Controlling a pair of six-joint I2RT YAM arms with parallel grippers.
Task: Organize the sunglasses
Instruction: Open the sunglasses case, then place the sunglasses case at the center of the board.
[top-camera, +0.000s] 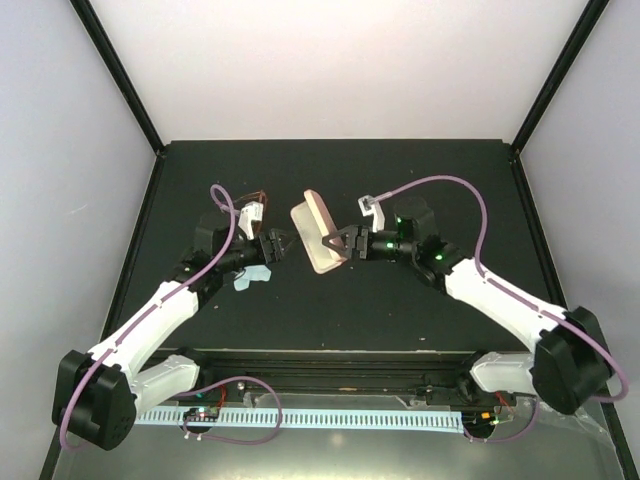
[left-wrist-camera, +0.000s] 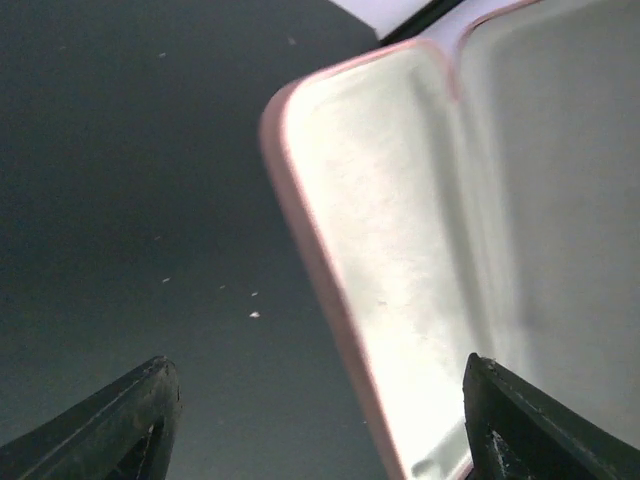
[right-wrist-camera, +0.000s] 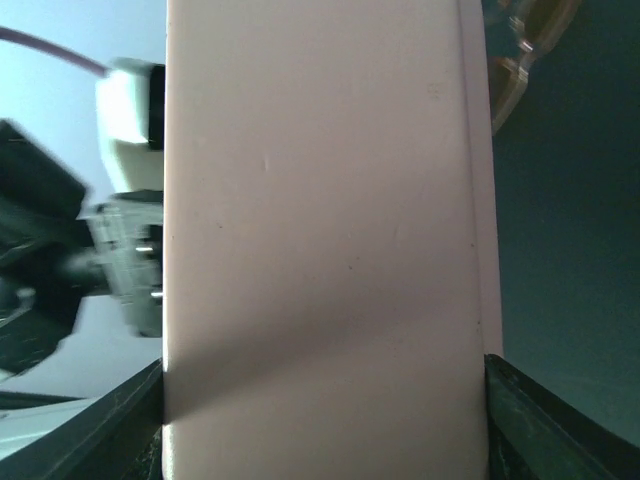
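We hold the pink case clamped in the right gripper. The left gripper is wide open and empty, nearer the amber sunglasses.

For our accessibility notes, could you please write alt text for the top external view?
The right gripper holds an open pink case at the middle of a dark table. The left gripper reaches toward it from the other side, with a light blue cloth lying under that arm.

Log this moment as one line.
right gripper: shut on open pink case | left gripper: open, facing case lining | amber sunglasses: on table, outside case
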